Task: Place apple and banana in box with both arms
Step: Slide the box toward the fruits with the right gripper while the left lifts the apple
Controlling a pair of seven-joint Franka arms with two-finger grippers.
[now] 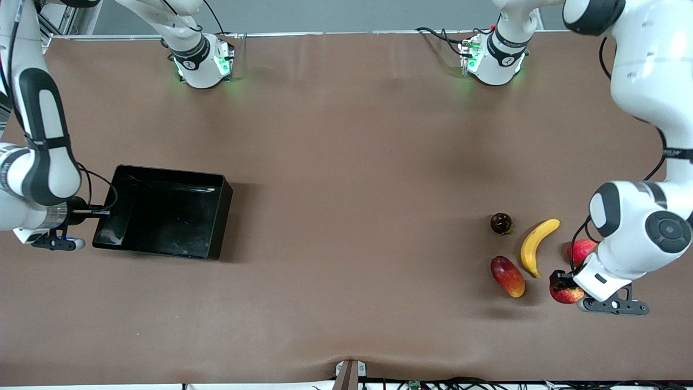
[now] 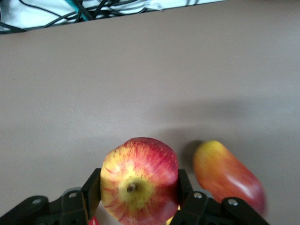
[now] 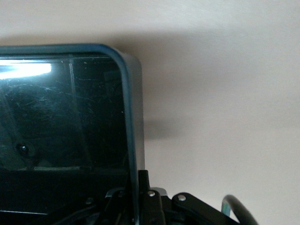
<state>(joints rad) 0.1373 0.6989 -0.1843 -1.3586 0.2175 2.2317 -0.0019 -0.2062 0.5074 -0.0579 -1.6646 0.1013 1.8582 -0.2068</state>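
On the brown table (image 1: pixel 346 216) there is one box (image 1: pixel 222 216), five fruits, and two arms. Going from the right arm's end of the table to the left arm's end, the right gripper (image 1: pixel 86 213) comes first. It is at the wall of the black box that faces the right arm's end of the table. In the right wrist view one thin black finger (image 3: pixel 143 187) stands against the rim (image 3: pixel 129 140) of the box, so the gripper seems to pinch this wall, but the second finger is hidden and this is not fully sure. No fruit shows inside the box.

The fruits lie together near the left arm's end, well apart from the box. There is one dark, almost black round fruit (image 1: pixel 501 223), and one red-and-yellow mango (image 1: pixel 508 276) nearer to the front camera than it. Beside them lies one yellow banana (image 1: pixel 536 246), curved, touching nothing. Next there are two red round fruits. One pinkish-red round fruit (image 1: pixel 580 251) rests on the table, partly covered by the left arm. The other one is the apple (image 1: pixel 566 295), and it sits between the fingers of the left gripper (image 1: pixel 563 286). In the left wrist view the two black fingers (image 2: pixel 91 190) press on both sides of the apple (image 2: pixel 139 185), which shows its pale yellow stem dimple to the camera, and the mango (image 2: pixel 227 176) lies just beside it.
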